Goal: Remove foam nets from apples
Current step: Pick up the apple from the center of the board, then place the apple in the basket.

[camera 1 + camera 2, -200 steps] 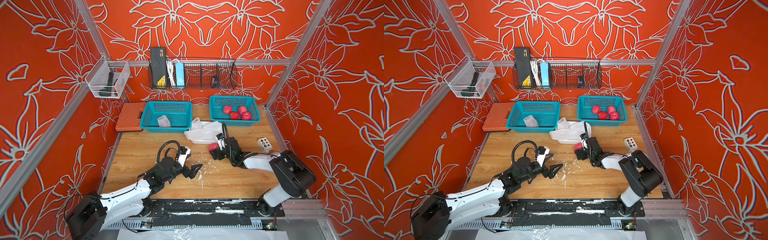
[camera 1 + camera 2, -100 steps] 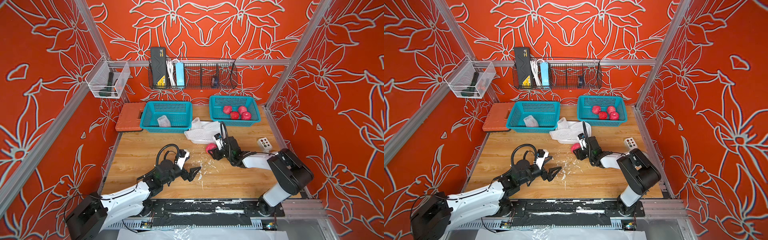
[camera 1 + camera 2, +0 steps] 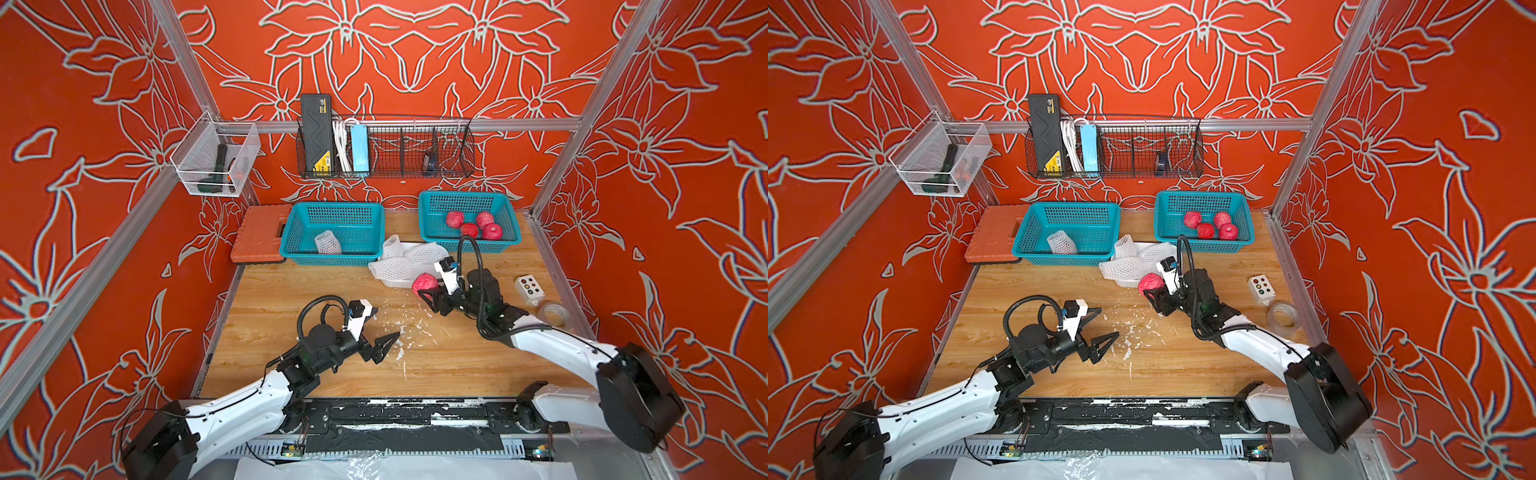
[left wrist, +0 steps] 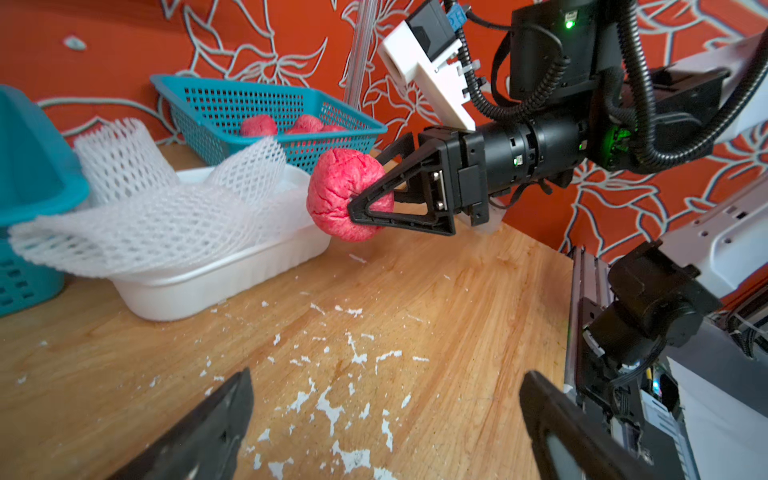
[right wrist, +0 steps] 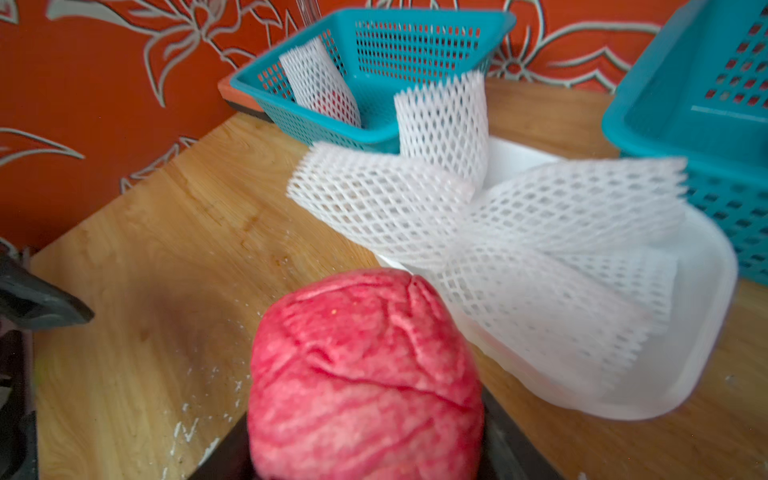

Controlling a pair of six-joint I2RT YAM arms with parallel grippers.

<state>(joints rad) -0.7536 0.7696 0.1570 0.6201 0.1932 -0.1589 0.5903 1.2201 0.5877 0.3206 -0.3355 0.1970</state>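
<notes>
Taking the back wall as twelve o'clock on the table (image 3: 291, 291), the right gripper (image 4: 370, 180) is clamped on a bare apple (image 3: 424, 282) at about one o'clock, raised clear of the wood just beside the white tray (image 4: 216, 282); no mesh shows on its wrinkled red skin. The left gripper (image 3: 386, 322) hangs near the middle of the table, jaws spread wide and holding nothing, above the foam crumbs (image 3: 399, 328).

Four more apples (image 3: 473, 224) lie unwrapped in the teal basket (image 3: 469, 195) at one o'clock. Several emptied foam nets (image 3: 403, 262) are heaped across the tray at twelve o'clock; one further net (image 3: 327, 243) stands in the other teal basket (image 3: 332, 206) at eleven o'clock.

By my reading the stripping is largely done, with five apples visibly bare; what remains is to set the held apple among the four, and perhaps to move the heaped nets to the eleven o'clock basket. Whether a wrapped apple lies under that heap I cannot tell.
</notes>
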